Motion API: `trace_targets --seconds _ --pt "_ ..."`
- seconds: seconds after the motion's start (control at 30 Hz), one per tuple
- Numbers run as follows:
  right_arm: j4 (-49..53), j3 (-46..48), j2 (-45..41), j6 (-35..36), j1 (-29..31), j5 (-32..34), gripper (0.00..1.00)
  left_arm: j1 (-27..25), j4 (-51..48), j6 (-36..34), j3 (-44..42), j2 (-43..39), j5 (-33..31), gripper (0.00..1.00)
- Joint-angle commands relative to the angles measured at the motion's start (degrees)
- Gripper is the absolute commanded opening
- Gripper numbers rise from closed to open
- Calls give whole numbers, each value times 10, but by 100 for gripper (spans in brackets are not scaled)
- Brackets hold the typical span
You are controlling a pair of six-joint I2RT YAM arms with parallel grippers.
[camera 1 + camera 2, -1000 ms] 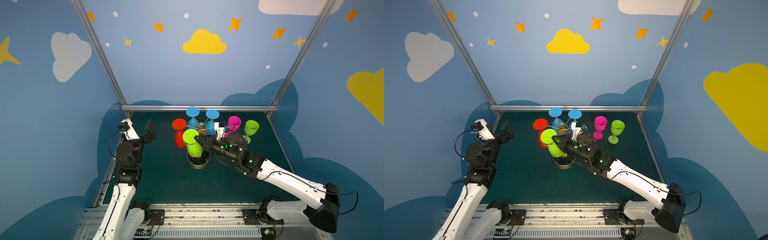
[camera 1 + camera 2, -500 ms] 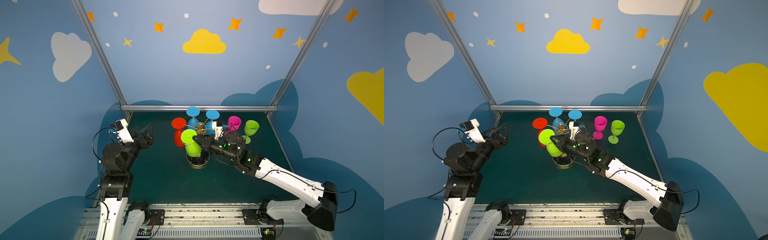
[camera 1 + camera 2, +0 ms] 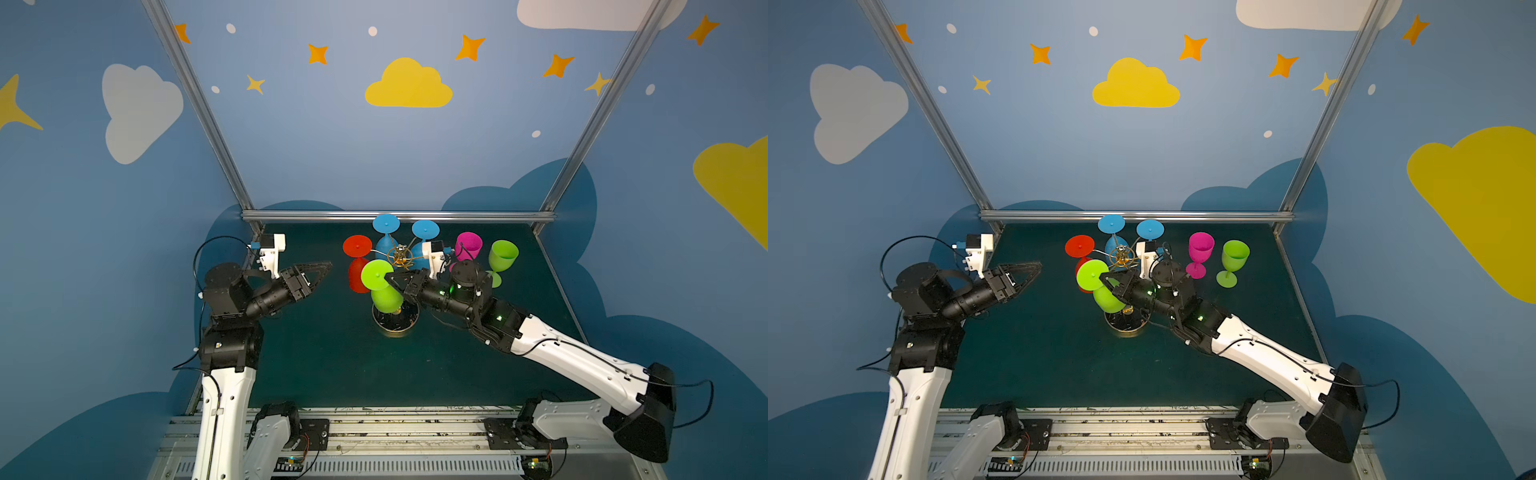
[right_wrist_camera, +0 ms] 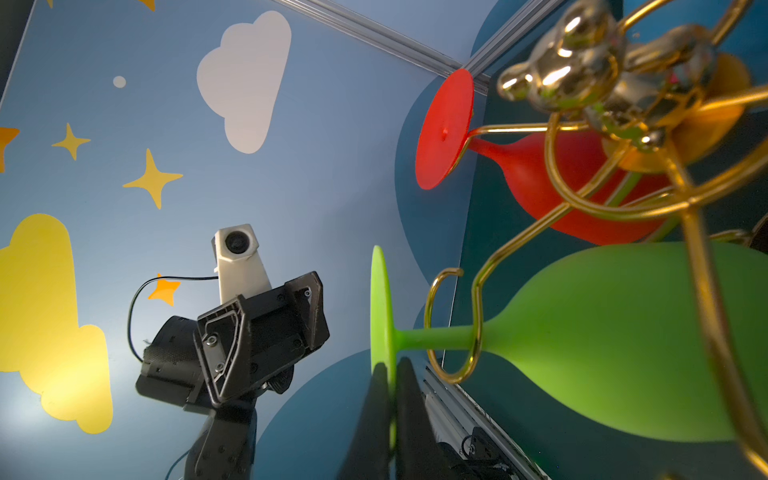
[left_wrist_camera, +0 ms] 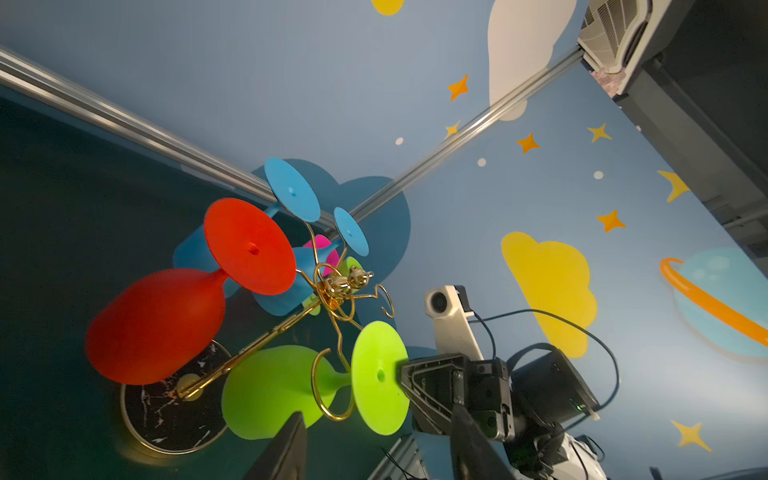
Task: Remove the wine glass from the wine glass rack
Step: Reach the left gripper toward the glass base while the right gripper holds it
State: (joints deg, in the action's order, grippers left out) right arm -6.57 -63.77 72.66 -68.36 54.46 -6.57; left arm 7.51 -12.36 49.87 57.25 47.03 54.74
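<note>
Wine glass [image 3: 385, 296], lime green, hangs bowl-down from the near-left arm of the wine glass rack [image 3: 393, 331]. Right wrist view: stem sits inside the gold loop, not yet clear of it. Glass tilted, bowl low and near the rack's round dark base, foot disc uppermost.

Right gripper [image 3: 390, 277] reaches in from the right. It is clamped on the rim of the foot disc, one finger on each face, plain in the right wrist view.

Rack stands mid-table toward the far side, a small gold figure topping its post. Red glass [image 3: 358, 272] hangs bowl-down on the left arm, just beside the lime one. Blue glass [image 3: 385, 225] and second blue glass [image 3: 425, 230] hang from the far arms.

Pink glass [image 3: 468, 246] and upright lime glass [image 3: 503, 255] stand side by side on the dark green table [image 3: 332, 365] right of the rack, pink the closer to it.

Left gripper [image 3: 327, 266] hovers at the left, well apart from the rack and pointing toward it. Both wrist views show its fingers partly spread, with nothing between them.
</note>
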Motion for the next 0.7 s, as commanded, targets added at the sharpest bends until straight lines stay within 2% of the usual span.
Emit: trace_targets --seconds 0.0,0.1,0.27,0.4,0.67 --pt "-27 -24 -3 20 -4 -9 0 2 54 50 -3 5 96 53" --pt "-25 -31 2 27 -4 -13 0 1 59 51 -2 18 134 52" --pt "-22 -41 13 38 -4 -29 0 -12 60 46 -7 39 162 51" --pt "-25 -40 18 39 -4 -34 0 -36 34 20 -8 60 151 50" --pt "-25 -40 20 45 -4 -41 0 -106 49 16 -7 88 120 48"
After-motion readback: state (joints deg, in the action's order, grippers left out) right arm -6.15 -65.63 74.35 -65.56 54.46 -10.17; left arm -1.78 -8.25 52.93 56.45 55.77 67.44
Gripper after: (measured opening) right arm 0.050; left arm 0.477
